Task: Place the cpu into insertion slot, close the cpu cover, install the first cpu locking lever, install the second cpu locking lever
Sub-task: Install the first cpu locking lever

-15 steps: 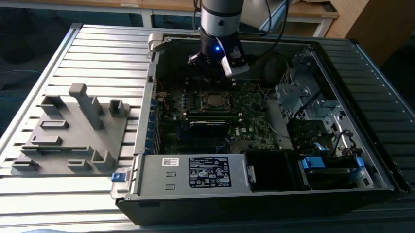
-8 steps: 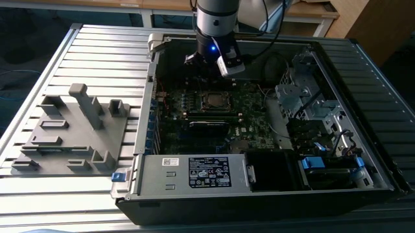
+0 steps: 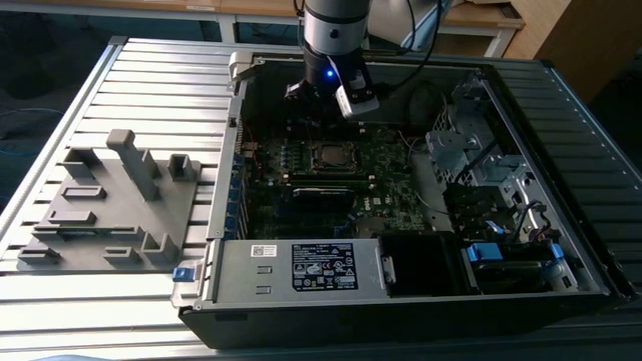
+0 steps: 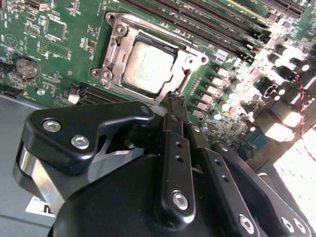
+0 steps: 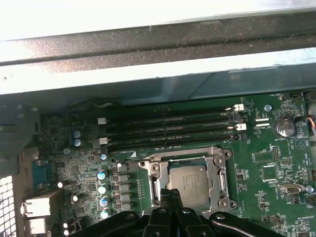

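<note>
The cpu (image 4: 148, 69), a dull silver square, lies flat in the insertion slot (image 5: 183, 163) on the green motherboard (image 4: 59, 49). The silvery cpu cover (image 4: 115, 47) lies down around it, with the chip's face showing through the cut-out. In both wrist views my black gripper (image 4: 176, 100) hangs just off one edge of the socket, its fingertips pressed together with nothing seen between them. In the first wrist view the cpu (image 5: 187, 185) sits right beyond the gripper (image 5: 170, 196). In the exterior view my gripper (image 3: 313, 105) hovers above the cpu (image 3: 331, 156), inside the open computer case.
Long black memory slots (image 5: 168, 128) run beside the socket. The case's metal wall (image 5: 158, 59) stands close behind them. A power supply (image 3: 301, 267), drive bays (image 3: 471, 150) and cables crowd the case. A grey fixture plate (image 3: 110, 203) lies on the slatted table at the exterior view's left.
</note>
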